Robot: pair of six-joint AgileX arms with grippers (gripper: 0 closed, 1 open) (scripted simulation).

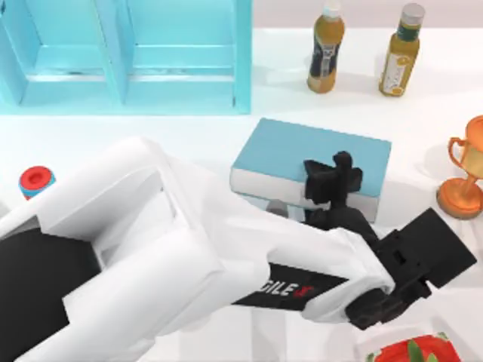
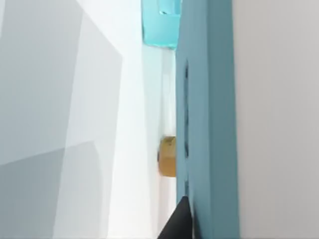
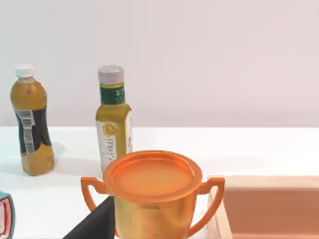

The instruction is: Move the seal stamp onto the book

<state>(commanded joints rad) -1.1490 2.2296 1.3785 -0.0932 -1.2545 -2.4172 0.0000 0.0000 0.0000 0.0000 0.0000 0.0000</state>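
The teal book [image 1: 287, 151] with white page edges lies in the middle of the table, right of centre. My left arm reaches across from the lower left, and its black left gripper [image 1: 334, 179] hangs over the book's near edge, open. In the left wrist view the book's cover [image 2: 207, 109] runs edge-on. A juice bottle at the back of the table shows partly past that cover, beyond one black fingertip [image 2: 180, 219] and apart from it. From above, the seal stamp's top shows at the book's near edge, left of the gripper. My right gripper [image 3: 97, 223] is parked near the orange trophy.
A turquoise shelf unit [image 1: 128, 53] fills the back left. Two juice bottles [image 1: 326, 45] [image 1: 400, 49] stand at the back right. The orange trophy [image 1: 464, 177] is at the right edge, a red-topped can [image 1: 36, 181] at the left, and a white tray [image 1: 377, 348] at the front right.
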